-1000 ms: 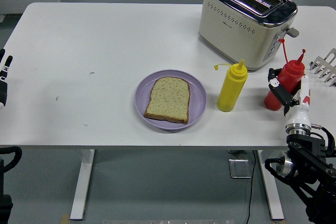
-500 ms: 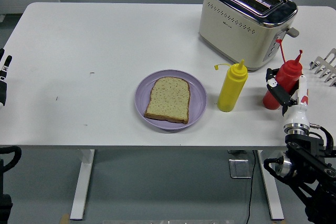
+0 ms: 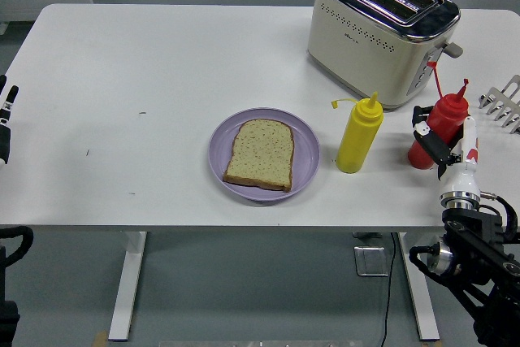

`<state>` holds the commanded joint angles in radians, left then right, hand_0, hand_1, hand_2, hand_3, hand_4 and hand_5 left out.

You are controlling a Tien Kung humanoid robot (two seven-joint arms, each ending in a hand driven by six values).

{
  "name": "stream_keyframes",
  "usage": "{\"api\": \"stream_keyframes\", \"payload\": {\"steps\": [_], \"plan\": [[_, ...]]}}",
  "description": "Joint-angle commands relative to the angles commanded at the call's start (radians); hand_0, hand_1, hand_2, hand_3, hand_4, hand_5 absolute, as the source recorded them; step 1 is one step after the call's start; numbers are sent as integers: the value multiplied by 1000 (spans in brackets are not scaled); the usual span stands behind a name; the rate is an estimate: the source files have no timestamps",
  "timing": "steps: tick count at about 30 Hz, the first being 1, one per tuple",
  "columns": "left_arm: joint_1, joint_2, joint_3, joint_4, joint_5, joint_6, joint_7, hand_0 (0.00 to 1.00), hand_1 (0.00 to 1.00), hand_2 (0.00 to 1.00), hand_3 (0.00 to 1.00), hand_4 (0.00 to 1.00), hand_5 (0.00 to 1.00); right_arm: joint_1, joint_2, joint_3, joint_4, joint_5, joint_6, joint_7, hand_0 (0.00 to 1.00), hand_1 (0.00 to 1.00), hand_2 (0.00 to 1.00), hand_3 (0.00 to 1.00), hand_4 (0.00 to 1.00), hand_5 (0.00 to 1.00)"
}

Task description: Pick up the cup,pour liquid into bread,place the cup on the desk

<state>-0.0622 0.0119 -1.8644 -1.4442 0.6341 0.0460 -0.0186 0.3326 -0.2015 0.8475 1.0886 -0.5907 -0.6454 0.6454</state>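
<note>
Clearly the right robot hand [image 3: 443, 145] has its fingers wrapped around the red squeeze bottle [image 3: 438, 130], pinching its upper-middle body from the near side while the bottle stands upright on the surface [image 3: 146, 79] near the right edge. No cup is in view; this red bottle looks to be the task's container, and gripping it below the cap would probably leave the nozzle clear for tipping toward the bread.

Just left of it stands a yellow squeeze bottle [image 3: 358, 134], upright and untouched, sitting between the red bottle and the purple plate [image 3: 306, 156]. A slice of bread [image 3: 260, 153] lies flat on that plate, well apart from the hand, so pouring has not begun.

Behind both bottles sits the toaster [image 3: 380, 32]. The left robot hand [image 3: 5, 119] rests at the left edge; whether its fingers are spread or curled I cannot tell.
</note>
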Motion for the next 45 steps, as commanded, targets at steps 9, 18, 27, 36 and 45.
{"api": "stream_keyframes", "payload": {"steps": [9, 18, 27, 36, 45], "plan": [[-1, 0, -1, 0, 0, 0, 0, 838, 852, 873, 759, 666, 998, -1, -3, 0, 2, -31, 0, -16, 465, 461, 473, 464, 677, 99], [-2, 0, -2, -1, 0, 1, -1, 838, 851, 872, 755, 666, 998, -12, -6, 16, 5, -113, 0, -79, 825, 727, 775, 925, 773, 153], [-2, 0, -1, -1, -1, 1, -1, 836, 850, 872, 754, 666, 998, -39, -9, 64, 18, -126, 26, -87, 903, 824, 905, 998, 803, 176], [-3, 1, 0, -1, -1, 1, -2, 834, 849, 869, 752, 665, 998, -88, -27, 111, 87, -170, 74, -96, 952, 879, 983, 998, 820, 203], [-2, 2, 3, -2, -1, 2, -2, 833, 849, 869, 752, 667, 998, -164, -64, 178, 168, -218, 112, -115, 955, 883, 990, 998, 827, 211]]}}
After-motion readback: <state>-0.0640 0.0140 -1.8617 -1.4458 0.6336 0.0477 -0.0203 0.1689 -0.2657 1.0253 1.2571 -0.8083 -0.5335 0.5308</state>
